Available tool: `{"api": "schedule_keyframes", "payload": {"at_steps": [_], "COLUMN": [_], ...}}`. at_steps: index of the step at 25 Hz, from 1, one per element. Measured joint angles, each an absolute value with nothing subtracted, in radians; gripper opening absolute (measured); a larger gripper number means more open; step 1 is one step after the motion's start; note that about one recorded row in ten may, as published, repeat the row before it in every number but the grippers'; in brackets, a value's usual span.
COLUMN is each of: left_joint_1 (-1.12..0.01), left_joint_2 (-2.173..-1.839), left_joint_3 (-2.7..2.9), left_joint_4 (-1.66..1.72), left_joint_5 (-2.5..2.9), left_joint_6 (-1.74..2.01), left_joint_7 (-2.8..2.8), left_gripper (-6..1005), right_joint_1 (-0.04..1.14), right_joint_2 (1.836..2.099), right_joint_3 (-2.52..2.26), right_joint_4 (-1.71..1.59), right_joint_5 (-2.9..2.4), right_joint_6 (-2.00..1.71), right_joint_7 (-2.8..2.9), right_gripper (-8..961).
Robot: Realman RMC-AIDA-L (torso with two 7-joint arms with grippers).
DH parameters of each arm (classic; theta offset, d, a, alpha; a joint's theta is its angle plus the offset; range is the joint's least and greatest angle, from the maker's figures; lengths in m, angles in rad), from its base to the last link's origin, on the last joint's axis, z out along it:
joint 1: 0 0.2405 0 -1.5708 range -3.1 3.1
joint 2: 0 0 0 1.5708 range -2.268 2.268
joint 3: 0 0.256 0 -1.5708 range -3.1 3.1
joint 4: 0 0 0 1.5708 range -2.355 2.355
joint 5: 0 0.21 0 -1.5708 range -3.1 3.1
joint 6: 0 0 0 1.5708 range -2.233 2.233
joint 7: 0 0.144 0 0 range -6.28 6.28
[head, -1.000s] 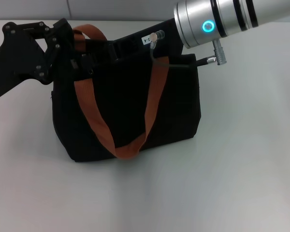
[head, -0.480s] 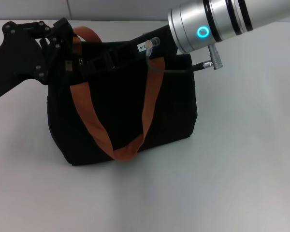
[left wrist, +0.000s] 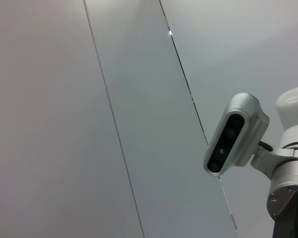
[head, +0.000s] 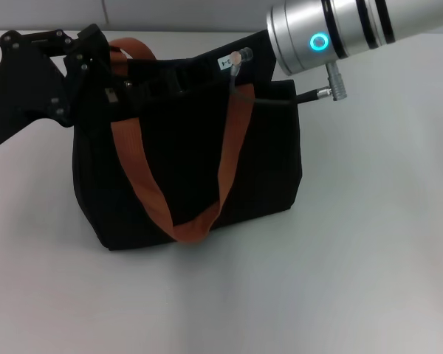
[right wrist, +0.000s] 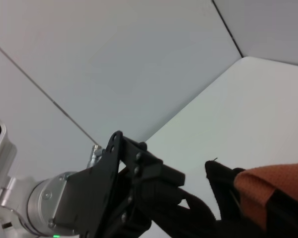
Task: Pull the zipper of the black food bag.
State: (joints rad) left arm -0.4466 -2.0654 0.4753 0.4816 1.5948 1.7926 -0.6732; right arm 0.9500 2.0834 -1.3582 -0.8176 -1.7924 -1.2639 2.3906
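Observation:
The black food bag (head: pixel 184 169) stands upright mid-table, its rust-orange handles (head: pixel 140 184) hanging over the front. My left gripper (head: pixel 96 70) is at the bag's top left rim, touching the fabric. A small silver piece (head: pixel 109 94) on the rim beside it looks like the zipper pull. My right gripper (head: pixel 181 77) lies along the bag's top rim, dark against the fabric, behind its silver wrist (head: pixel 310 40). The right wrist view shows the left gripper (right wrist: pixel 154 183) reaching to the bag's corner (right wrist: pixel 223 193) and an orange handle (right wrist: pixel 273 186).
The white table (head: pixel 369 243) spreads around the bag, with a wall behind it. A grey cable and plug (head: pixel 321 92) hang from the right wrist over the bag's right top corner. The left wrist view shows only wall panels and my right arm with its wrist camera (left wrist: pixel 233 134).
The bag's left side has shifted a little to the left with the left gripper. The right arm slid left along the rim, then came back right.

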Motion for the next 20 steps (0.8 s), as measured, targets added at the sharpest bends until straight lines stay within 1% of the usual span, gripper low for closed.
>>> {"api": "schedule_keyframes", "payload": {"at_steps": [8, 14, 20], "left_joint_1": [-0.438, -0.446, -0.452], "left_joint_2": [-2.063, -2.063, -2.066], "left_joint_3": [0.474, 0.476, 0.478], "left_joint_4": [0.482, 0.482, 0.482], "left_joint_5": [1.578, 1.576, 1.575], "left_joint_6": [1.793, 1.793, 1.786], "left_joint_7": [-0.685, -0.704, -0.71], "left_gripper": [77, 78, 79], "right_joint_1": [0.951, 0.959, 0.958], "right_joint_2": [2.082, 2.085, 2.089], "right_joint_3": [-1.34, -1.349, -1.39], "right_joint_4": [-0.827, -0.822, -0.821], "right_joint_5": [-1.8, -1.798, -1.745], "right_joint_6": [-1.263, -1.262, -1.266], "right_joint_7": [2.391, 2.388, 2.386], "right_gripper": [236, 263, 262]}}
